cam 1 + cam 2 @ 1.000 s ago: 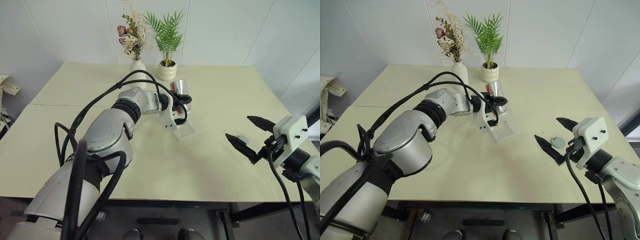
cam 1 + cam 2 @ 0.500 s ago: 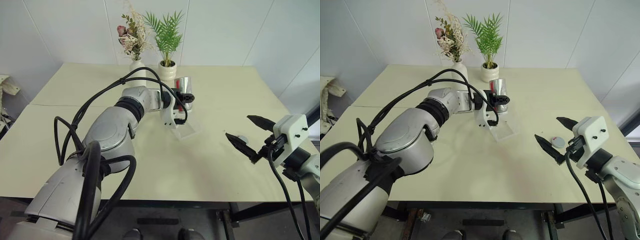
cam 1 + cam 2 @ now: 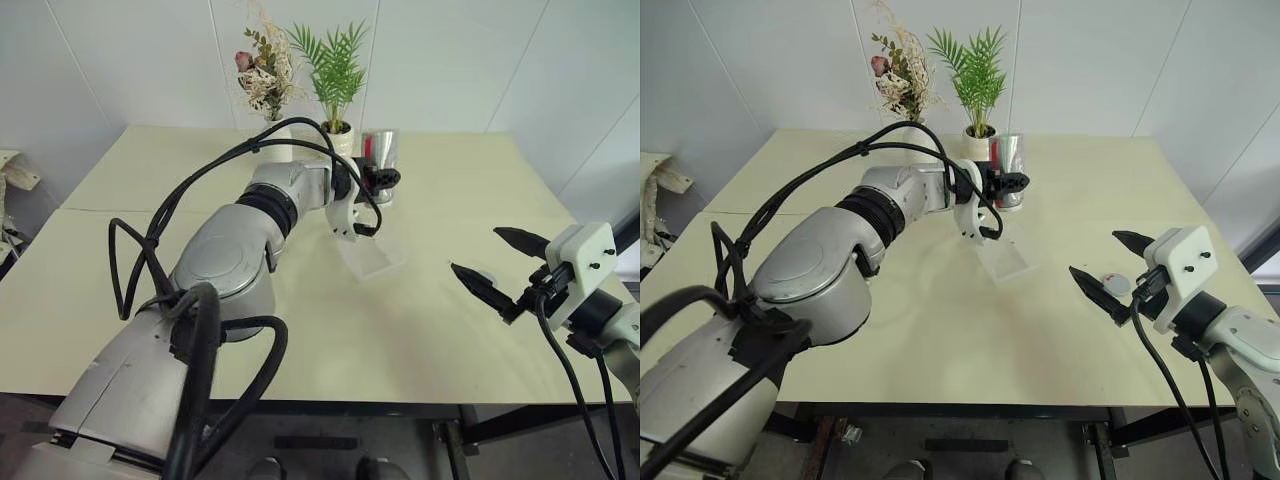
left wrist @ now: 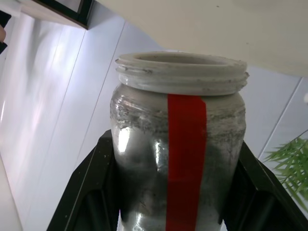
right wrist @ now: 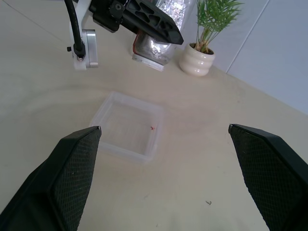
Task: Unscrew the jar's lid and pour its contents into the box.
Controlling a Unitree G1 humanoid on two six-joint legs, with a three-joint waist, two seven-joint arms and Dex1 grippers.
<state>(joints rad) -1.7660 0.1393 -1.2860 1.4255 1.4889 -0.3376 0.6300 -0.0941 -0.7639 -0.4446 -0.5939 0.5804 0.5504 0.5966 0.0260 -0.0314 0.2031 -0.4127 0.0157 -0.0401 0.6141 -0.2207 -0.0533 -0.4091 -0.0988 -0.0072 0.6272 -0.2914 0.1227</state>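
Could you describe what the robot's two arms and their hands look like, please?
Both arms have glossy silver-grey rounded shells with black joint rings and loose black cables looping outside. The left hand sits on a white bracket with black fingers. The right hand has a white boxy wrist block with small dark screw holes and two pointed, textured black fingers.

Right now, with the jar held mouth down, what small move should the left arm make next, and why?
Probably bring the jar lower, over the middle of the box: the left gripper holds it mouth down, high, seemingly past the far rim.
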